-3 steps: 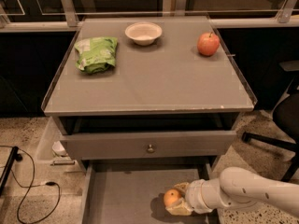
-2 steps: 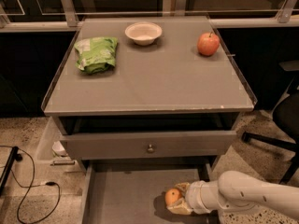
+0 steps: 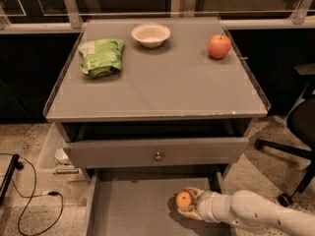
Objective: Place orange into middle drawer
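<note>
Orange [image 3: 184,199], round, dimpled, gripped by hand [image 3: 189,203], over flat grey middle drawer [image 3: 129,211]

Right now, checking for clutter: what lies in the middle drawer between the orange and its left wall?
The middle drawer is bare there, in the camera view. The gripper, low at its right, holds the orange.

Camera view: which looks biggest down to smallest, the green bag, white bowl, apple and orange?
1. green bag
2. white bowl
3. apple
4. orange, held in the gripper over the middle drawer
Bag and bowl look close. The orange's distance from the camera differs, so its place is unsure.
</note>
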`<state>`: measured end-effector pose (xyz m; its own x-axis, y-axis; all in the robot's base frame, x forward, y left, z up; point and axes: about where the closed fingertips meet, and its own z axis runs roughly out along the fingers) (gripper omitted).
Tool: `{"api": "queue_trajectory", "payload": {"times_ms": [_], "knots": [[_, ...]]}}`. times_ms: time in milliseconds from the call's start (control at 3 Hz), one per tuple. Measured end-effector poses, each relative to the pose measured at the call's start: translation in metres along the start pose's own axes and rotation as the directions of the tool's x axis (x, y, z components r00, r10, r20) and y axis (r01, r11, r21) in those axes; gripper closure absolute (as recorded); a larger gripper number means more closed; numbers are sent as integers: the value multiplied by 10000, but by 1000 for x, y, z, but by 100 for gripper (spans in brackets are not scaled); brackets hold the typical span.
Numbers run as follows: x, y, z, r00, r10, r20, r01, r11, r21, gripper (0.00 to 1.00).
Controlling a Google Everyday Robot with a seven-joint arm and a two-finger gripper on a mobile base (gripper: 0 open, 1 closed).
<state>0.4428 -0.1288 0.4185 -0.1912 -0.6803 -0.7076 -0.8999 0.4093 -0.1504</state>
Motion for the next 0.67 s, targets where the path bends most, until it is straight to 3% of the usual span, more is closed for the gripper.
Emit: {"api": "queue_trajectory", "payload": {"times_ms": [333, 667], "knots": [[16, -8, 20, 9989, -410, 231, 404, 9989, 253, 100], [23, -1, 41, 9966, -759, 334, 763, 9970, -116, 100]]}}
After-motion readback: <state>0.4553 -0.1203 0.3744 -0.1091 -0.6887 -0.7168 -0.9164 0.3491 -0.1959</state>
